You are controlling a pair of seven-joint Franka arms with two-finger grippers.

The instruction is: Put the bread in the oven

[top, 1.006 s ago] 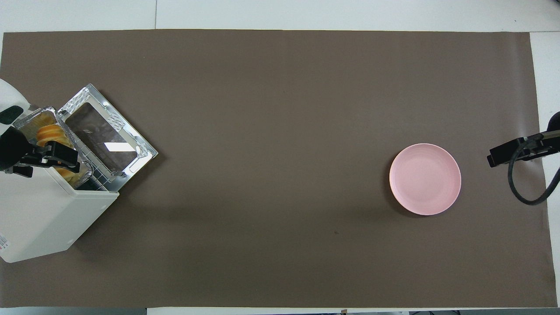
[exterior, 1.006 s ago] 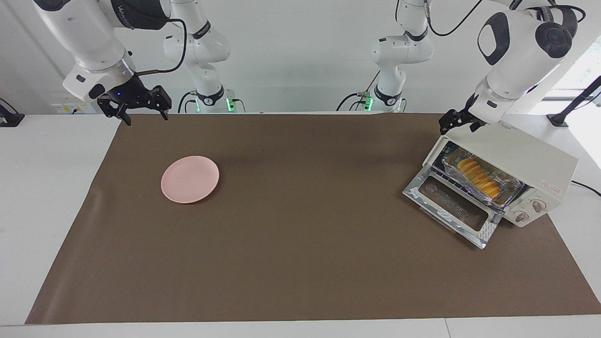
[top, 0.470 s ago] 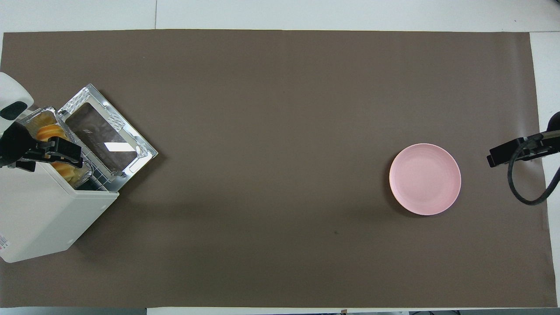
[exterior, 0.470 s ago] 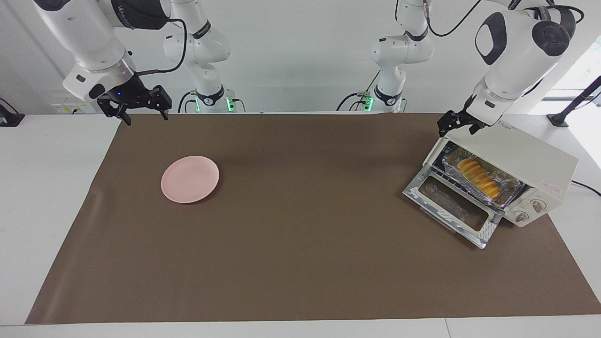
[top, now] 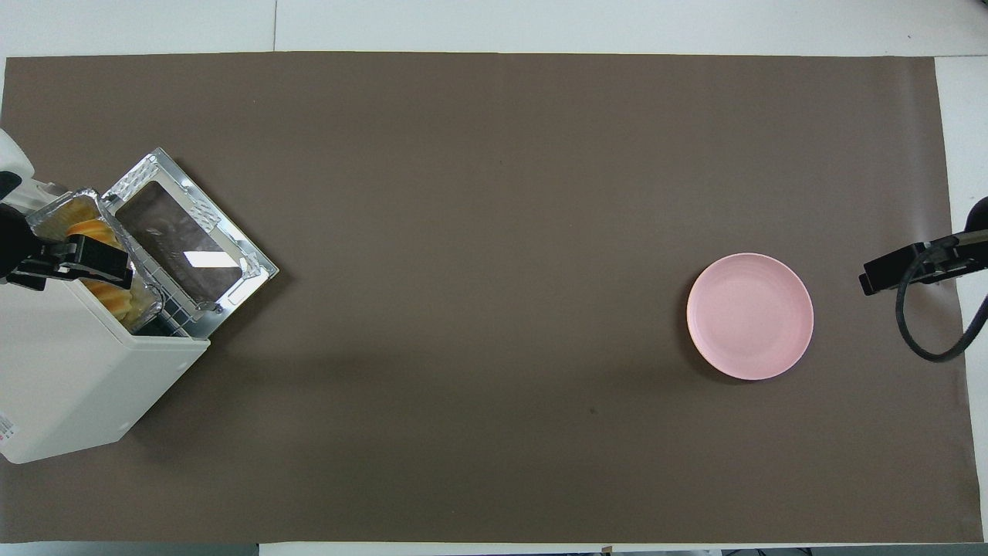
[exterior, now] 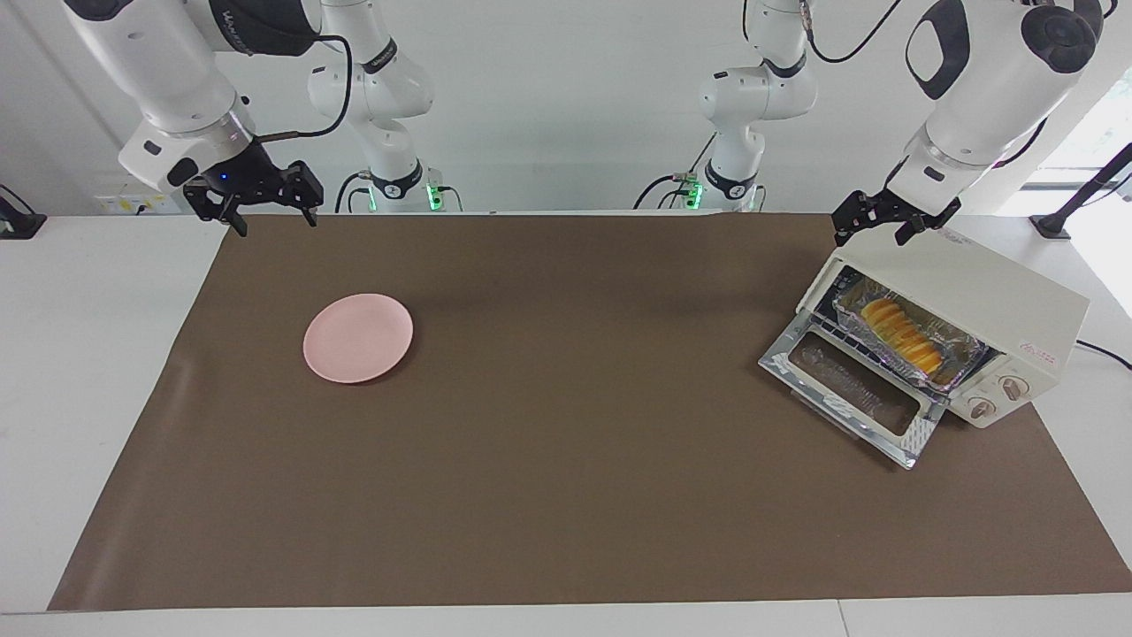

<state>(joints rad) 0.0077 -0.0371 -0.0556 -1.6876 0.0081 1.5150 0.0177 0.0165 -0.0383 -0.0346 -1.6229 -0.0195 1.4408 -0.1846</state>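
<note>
Yellow-orange sliced bread (exterior: 901, 335) sits in a silver foil tray (exterior: 959, 353) inside the cream-white toaster oven (exterior: 973, 301), partly hidden overhead by the left gripper (exterior: 879, 227), open and empty above the oven's top. Glass door (exterior: 851, 391) down. Right gripper (exterior: 270, 211) waits spread wide over the table (exterior: 566, 495) edge near the pink round plate (exterior: 358, 338).

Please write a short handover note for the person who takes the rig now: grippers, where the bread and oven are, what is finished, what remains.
Left gripper: open, empty, in the air over the oven's top edge.
Right gripper: open, empty, waiting over the table edge at its own end.
Bread: in the foil tray on the rack inside the oven, at the left arm's end.
Pink plate: bare, toward the right arm's end.
Done: bread is in the oven.
Left: the oven door is down and open; probably close it.
</note>
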